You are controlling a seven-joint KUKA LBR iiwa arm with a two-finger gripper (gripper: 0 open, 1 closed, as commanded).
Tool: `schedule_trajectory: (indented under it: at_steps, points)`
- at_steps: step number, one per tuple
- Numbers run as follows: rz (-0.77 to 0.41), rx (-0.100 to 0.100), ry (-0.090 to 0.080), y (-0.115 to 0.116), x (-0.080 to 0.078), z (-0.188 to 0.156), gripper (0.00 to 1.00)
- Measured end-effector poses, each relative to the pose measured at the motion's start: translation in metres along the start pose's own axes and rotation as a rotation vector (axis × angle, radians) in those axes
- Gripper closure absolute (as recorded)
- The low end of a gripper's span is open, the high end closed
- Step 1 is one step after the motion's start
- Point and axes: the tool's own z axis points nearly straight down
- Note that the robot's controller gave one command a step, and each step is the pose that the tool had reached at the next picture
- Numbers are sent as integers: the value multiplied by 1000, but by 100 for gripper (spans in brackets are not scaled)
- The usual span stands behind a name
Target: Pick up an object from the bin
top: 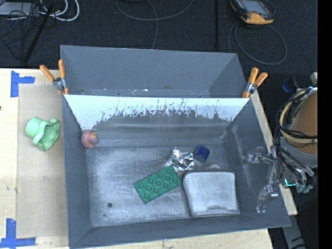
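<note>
Gripper (262, 179), claw gap unreadable, hangs over the grey metal bin (243, 136) at its right wall: descending here risks scraping it.

On the floor of the bin (114, 165) we find a flat green studded plate (157, 183) lying askew near the middle. Just beside it, on the right, a grey rectangular pad (210, 192) lies flat. Behind the two lie a crumpled foil wad (181, 160) and a small blue block (201, 152). A small pink ball (89, 138) rests against the left wall.
</note>
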Motion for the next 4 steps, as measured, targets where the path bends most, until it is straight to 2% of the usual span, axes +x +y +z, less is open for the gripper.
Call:
schedule_trajectory:
  at_steps: [1,2,3,4]
  points:
    - [-50,9,-35,52,-11,105,0]
    - [-54,9,-36,53,-12,106,100]
    - [-65,1,-21,37,-12,91,100]
    - [-57,3,-17,41,-9,71,100]
